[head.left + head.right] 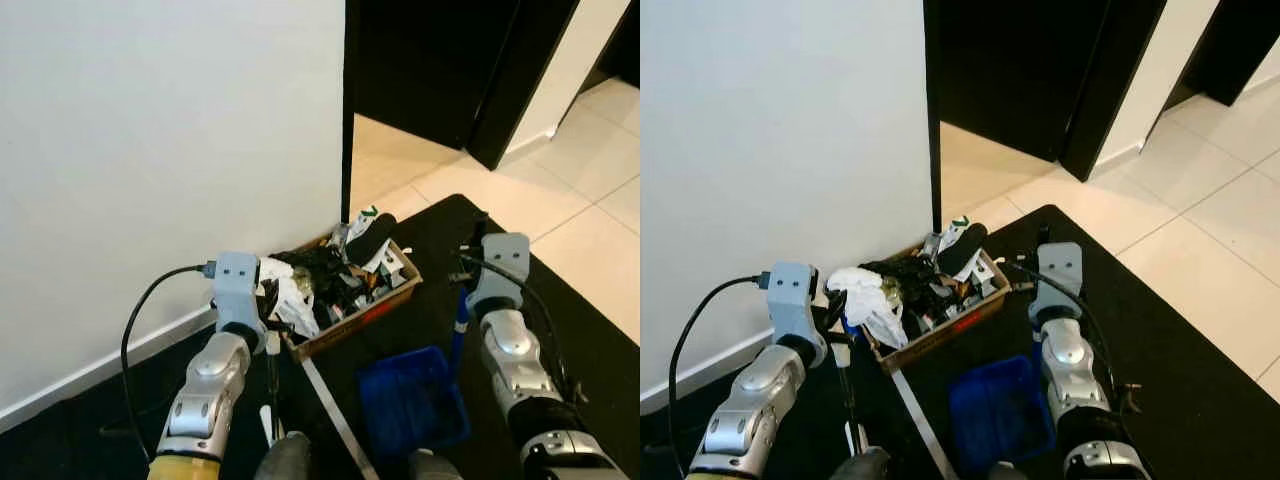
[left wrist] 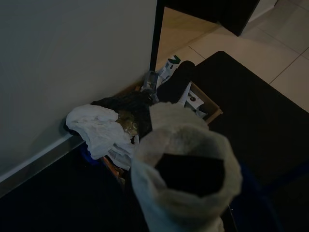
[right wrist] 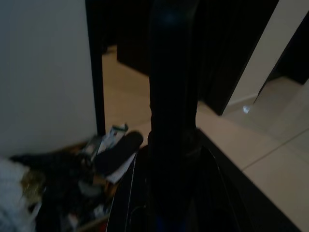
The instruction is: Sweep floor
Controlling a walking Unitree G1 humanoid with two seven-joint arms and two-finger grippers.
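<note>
Left claw (image 1: 268, 335), grip unclear, apparently holds a thin broom stick (image 1: 272, 385) at 7 o'clock. A rubbish-filled cardboard box (image 1: 345, 285) sits centre, by the wall. The blue dustpan (image 1: 415, 400) at 5 o'clock hangs from the right claw (image 1: 462, 305), grip hidden. Sweeping seems next: the pan looks empty.

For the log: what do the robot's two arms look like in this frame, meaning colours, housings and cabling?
Both arms are jointed silver metal segments topped by pale grey boxy wrist housings. The left arm carries a black cable looping out from its housing and ends at a yellow band by the frame edge. The right arm has thinner black cables along it and a darker lower segment.
</note>
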